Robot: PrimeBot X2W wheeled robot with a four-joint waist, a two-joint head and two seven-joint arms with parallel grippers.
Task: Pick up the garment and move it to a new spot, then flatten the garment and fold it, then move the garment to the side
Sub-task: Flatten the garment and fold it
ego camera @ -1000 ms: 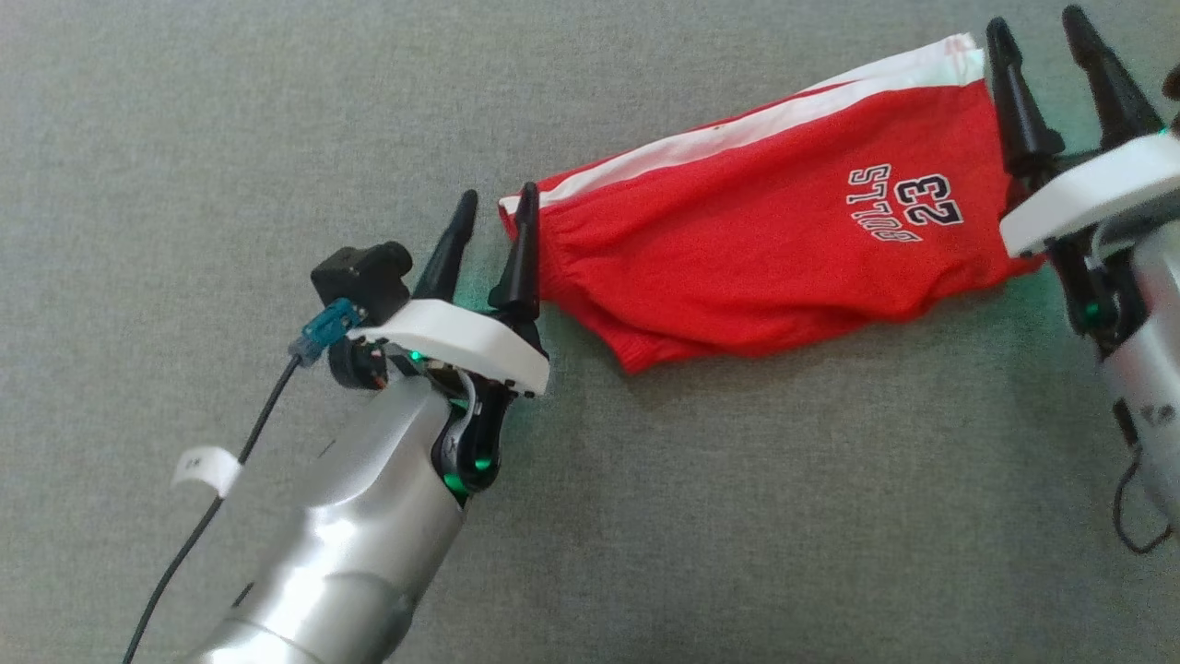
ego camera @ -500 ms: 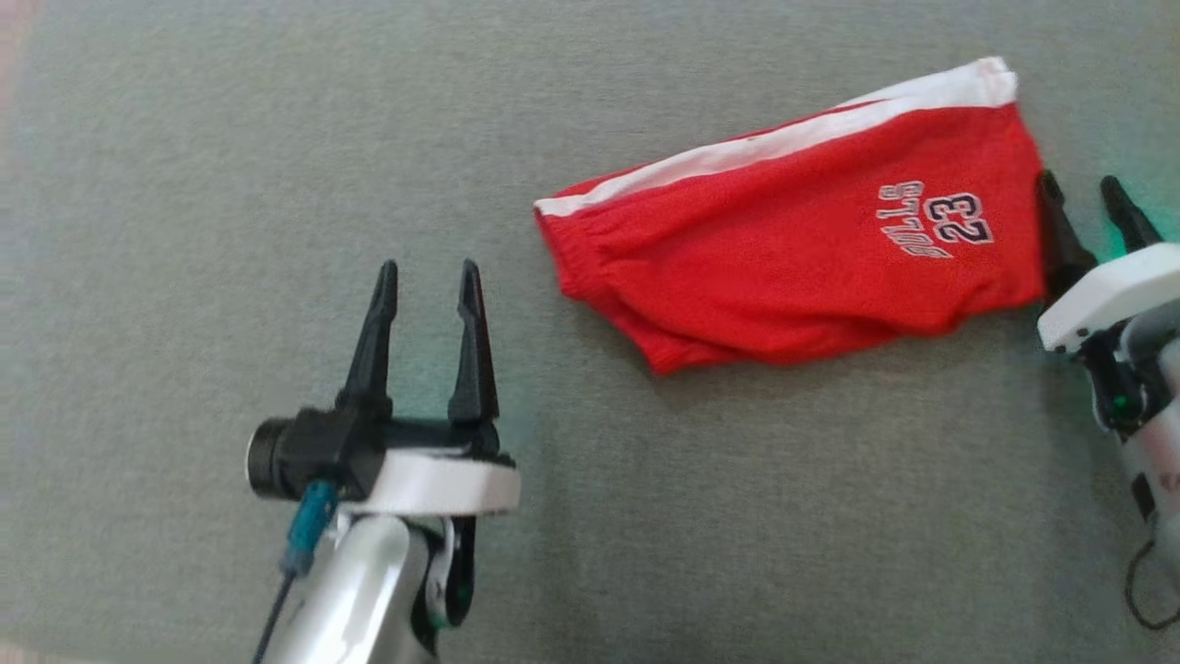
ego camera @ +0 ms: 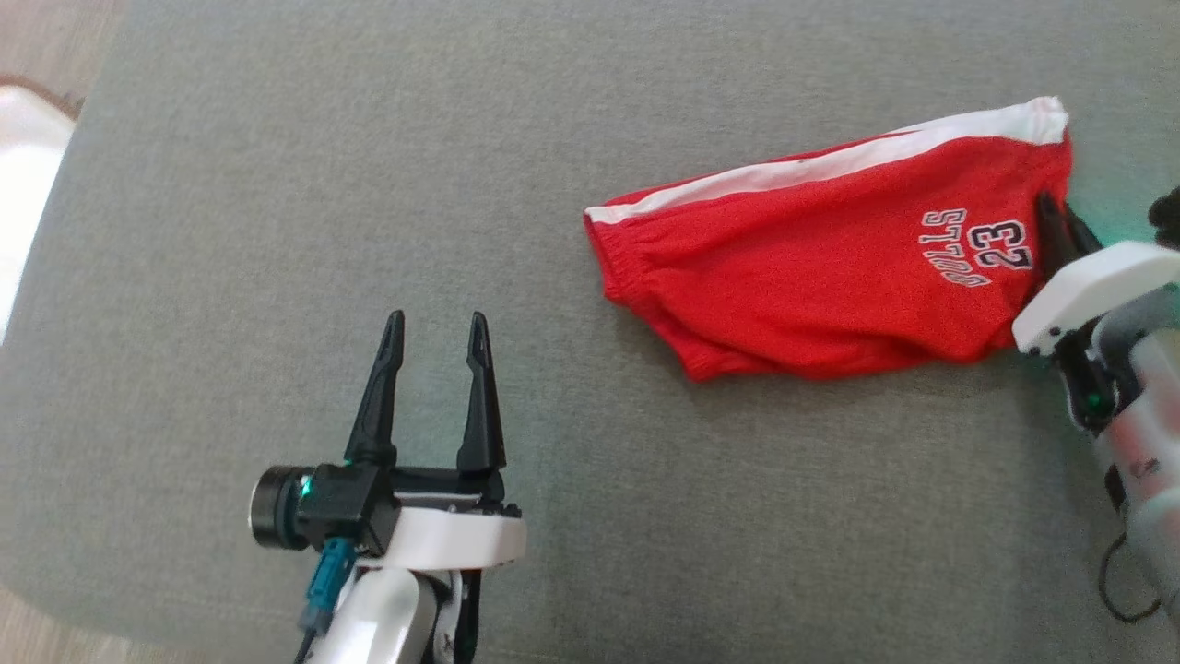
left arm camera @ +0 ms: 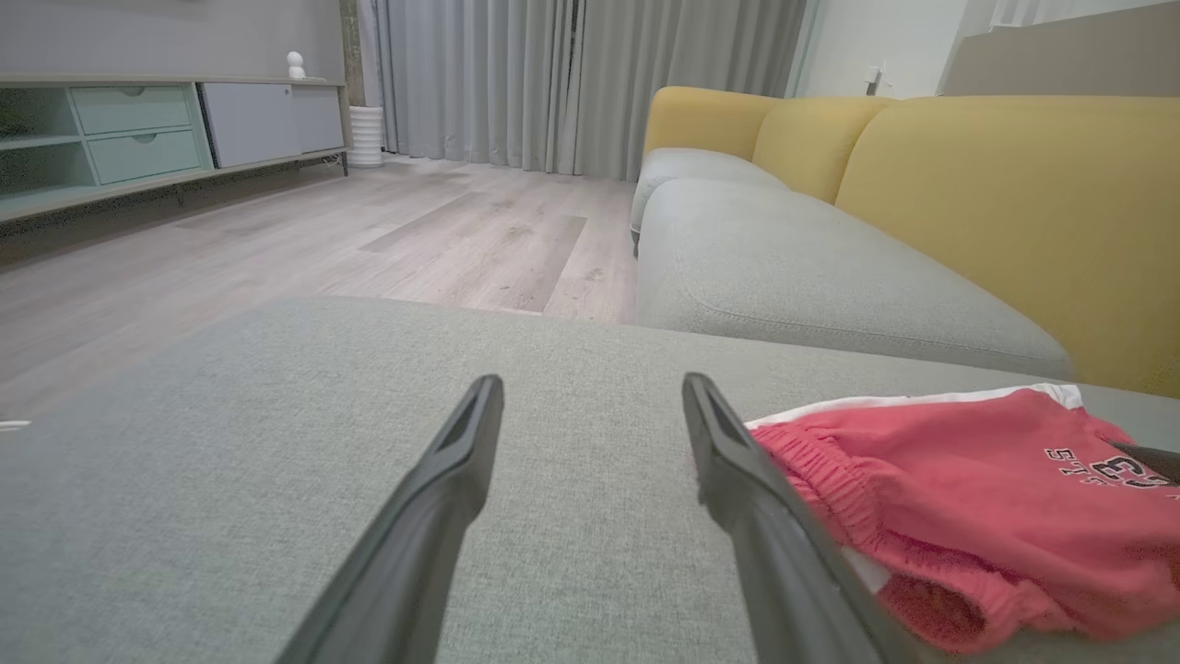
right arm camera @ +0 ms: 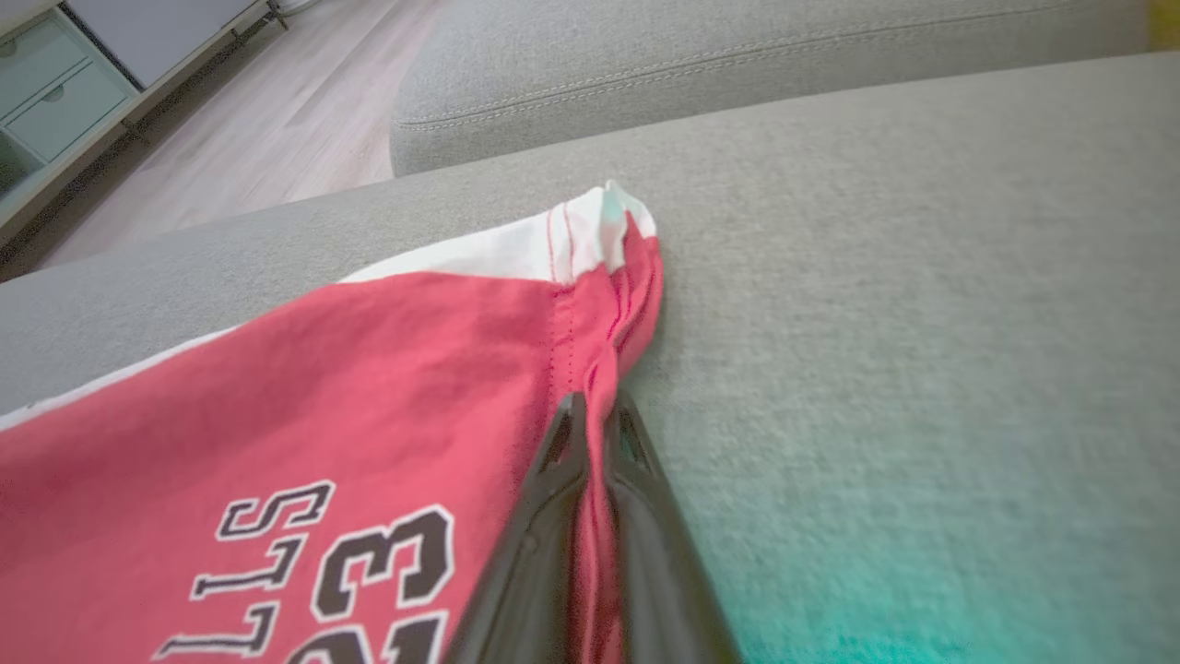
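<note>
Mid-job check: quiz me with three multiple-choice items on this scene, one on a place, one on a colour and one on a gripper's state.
1. On which side of the left gripper do the shorts lie?
A. the robot's right
B. the robot's left
C. directly under it

2. What colour is the stripe along the shorts' edge?
A. blue
B. white
C. black

3. How is the right gripper?
A. open, above the shorts
B. shut on nothing
C. shut on the shorts' edge

Answers:
1 A: in the head view the shorts lie right of the left gripper and well apart from it.
2 B: a white band runs along the far edge of the red cloth.
3 C: in the right wrist view red cloth is pinched between the closed tips.
</note>
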